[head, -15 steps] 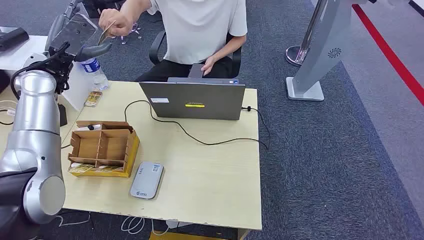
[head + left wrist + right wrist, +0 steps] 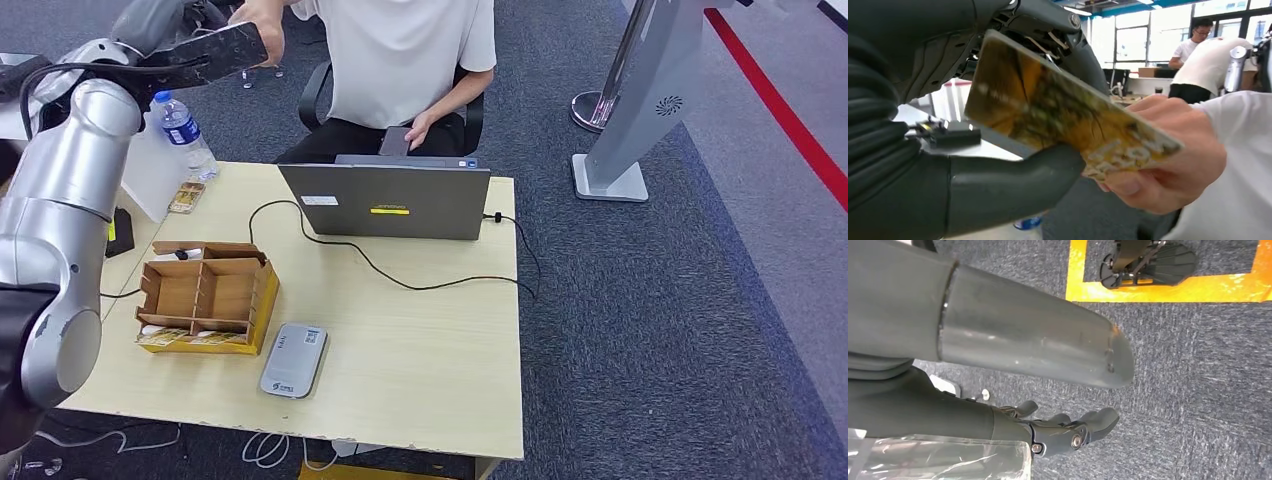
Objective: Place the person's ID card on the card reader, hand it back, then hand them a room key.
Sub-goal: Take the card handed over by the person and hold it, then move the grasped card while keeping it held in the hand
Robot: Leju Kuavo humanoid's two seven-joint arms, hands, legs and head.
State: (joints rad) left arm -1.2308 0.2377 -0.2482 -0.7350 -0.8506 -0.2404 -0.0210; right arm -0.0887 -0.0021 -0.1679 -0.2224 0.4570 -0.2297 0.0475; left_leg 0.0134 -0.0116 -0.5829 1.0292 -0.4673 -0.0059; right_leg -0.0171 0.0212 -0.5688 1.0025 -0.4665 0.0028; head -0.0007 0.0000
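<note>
Head view: my left hand (image 2: 215, 50) reaches up over the table's (image 2: 420, 340) far left corner to the person's hand (image 2: 262, 22); the reader (image 2: 294, 360) lies well below, near the front edge beside the box (image 2: 205, 295).

Left wrist view: the card (image 2: 1063, 112) sits between my thumb (image 2: 1013, 185) and fingers, its long axis running toward the person's hand, which pinches the other end.

Right wrist view: my right hand (image 2: 1068, 432) hangs empty over carpet, fingers loosely apart.

The left hand (image 2: 205, 52) is up past the table's (image 2: 430, 370) far left corner, touching the ID card (image 2: 1058, 112) the person's hand (image 2: 1168, 150) holds. Below it stands a water bottle (image 2: 185, 135). Nearer lie a cardboard box (image 2: 205, 295) and card reader (image 2: 294, 360), the laptop (image 2: 390, 200) to the right.
</note>
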